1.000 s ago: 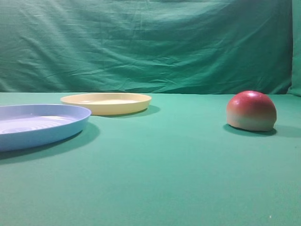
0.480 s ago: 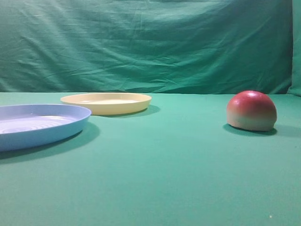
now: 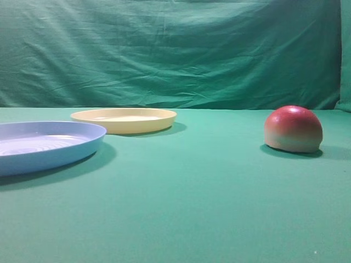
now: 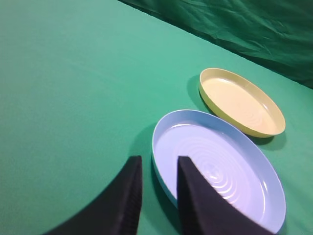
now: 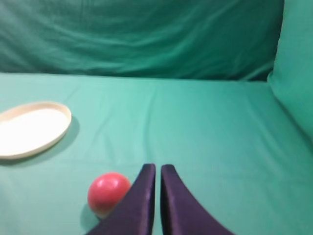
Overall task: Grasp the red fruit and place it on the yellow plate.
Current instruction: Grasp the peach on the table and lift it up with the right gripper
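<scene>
Two plates sit on your green cloth (image 3: 192, 208) — the yellow plate (image 3: 124, 120) farther back and a blue plate (image 3: 46, 145) nearer on the left, close together but apart. You'll find the red fruit (image 3: 293, 129) well off to the right, resting flat side down on the cloth, untouched. Your right gripper (image 5: 157, 171) is nearly clenched and grasps nothing, with the fruit just to its left. Your left gripper (image 4: 157, 169) hangs over the blue plate's near rim — fingers slightly parted, also empty.

Left gripper (image 4: 157, 166) slightly parted; right gripper (image 5: 158, 170) nearly closed, empty.
</scene>
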Robot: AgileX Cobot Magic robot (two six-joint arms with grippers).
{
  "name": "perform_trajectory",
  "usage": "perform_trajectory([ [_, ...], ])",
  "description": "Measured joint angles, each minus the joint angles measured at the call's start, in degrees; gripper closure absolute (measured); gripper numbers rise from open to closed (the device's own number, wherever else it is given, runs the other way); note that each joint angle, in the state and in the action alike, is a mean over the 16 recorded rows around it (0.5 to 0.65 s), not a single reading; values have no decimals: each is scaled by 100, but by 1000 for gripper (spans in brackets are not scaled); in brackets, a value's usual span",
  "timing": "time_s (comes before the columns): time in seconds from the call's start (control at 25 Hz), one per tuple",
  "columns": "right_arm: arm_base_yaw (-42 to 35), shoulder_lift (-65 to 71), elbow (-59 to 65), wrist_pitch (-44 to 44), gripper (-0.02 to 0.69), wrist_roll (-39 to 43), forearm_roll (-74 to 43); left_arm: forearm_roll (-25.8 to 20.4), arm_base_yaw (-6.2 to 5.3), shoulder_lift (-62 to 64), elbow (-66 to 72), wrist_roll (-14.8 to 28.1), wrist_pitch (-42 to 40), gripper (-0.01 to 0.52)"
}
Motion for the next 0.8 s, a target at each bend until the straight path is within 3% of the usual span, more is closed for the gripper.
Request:
perform_trajectory([
  [0.52,927,2828,-1601,398,651,-623,-310,0,0,0,0,0,0,357],
  [0.64,1150,3364,-1910,308,593,-634,-417,0,0,0,0,0,0,357],
  [0.8,1298,3986,-2246,193,443,-634,-490,0,0,0,0,0,0,357],
])
